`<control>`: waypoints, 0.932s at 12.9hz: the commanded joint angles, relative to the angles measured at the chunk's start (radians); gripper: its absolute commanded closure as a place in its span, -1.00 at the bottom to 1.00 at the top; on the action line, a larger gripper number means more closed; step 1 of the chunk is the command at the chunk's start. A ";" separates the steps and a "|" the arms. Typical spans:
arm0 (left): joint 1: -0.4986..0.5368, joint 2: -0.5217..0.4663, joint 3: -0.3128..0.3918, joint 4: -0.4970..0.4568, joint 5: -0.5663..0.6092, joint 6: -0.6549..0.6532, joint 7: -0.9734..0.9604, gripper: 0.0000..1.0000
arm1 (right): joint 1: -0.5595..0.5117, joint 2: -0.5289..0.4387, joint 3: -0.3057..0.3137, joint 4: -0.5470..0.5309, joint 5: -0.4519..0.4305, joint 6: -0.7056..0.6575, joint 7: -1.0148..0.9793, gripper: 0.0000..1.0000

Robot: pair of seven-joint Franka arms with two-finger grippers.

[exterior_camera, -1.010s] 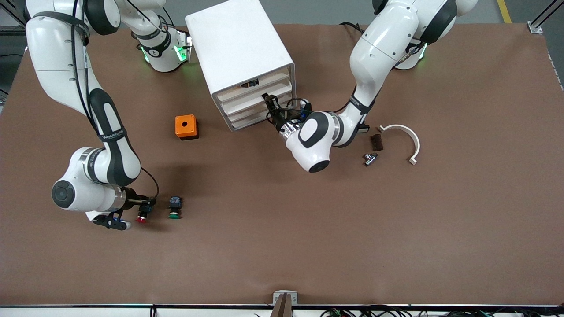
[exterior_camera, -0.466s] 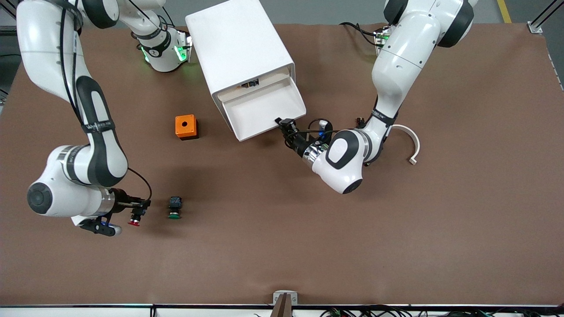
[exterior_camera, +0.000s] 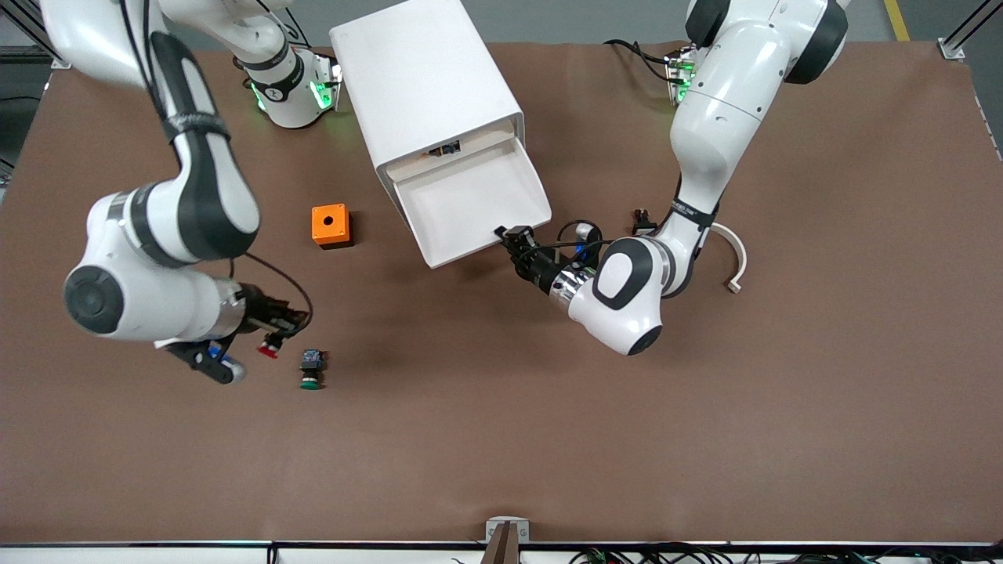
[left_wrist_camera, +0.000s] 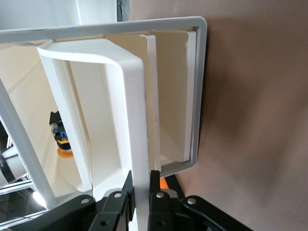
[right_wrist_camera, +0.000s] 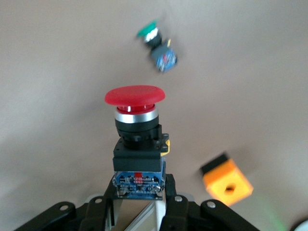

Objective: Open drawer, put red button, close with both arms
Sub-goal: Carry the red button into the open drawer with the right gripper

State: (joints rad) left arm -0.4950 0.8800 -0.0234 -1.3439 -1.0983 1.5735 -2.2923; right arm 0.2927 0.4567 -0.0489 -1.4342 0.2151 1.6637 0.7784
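The drawer [exterior_camera: 468,205] stands open with the left claw [exterior_camera: 513,237] clamped on its front, the right claw [exterior_camera: 276,333] holds the red button [exterior_camera: 269,348] above the table [exterior_camera: 783,392], so placing and closing remain.

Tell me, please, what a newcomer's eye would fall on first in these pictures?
Probably the white cabinet with its drawer pulled out, the left pincer shut on the drawer's front edge. Next, the red button held in the right pincer above the table, over a spot beside the green button.

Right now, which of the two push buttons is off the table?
The red button, clamped in the right end effector above the table; the green button lies on the table.
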 commanded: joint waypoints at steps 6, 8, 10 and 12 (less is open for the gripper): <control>0.013 -0.003 0.003 0.031 -0.018 0.017 0.028 -0.98 | 0.322 -0.056 -0.011 -0.051 0.055 0.004 0.716 0.89; 0.023 -0.009 0.046 0.055 -0.015 0.013 0.056 -0.98 | 0.386 -0.059 -0.009 -0.110 0.055 0.114 0.835 0.89; 0.023 -0.038 0.085 0.058 0.076 0.011 0.114 -0.99 | 0.462 -0.053 -0.011 -0.165 0.055 0.252 0.951 0.89; 0.027 -0.067 0.089 0.071 0.238 0.010 0.163 -0.98 | 0.506 -0.050 -0.011 -0.196 0.053 0.330 1.011 0.89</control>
State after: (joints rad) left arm -0.4647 0.8562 0.0569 -1.2754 -0.9747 1.5901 -2.1660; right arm 0.7624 0.4275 -0.0462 -1.5847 0.2539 1.9373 1.7324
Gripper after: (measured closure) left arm 0.004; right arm 0.608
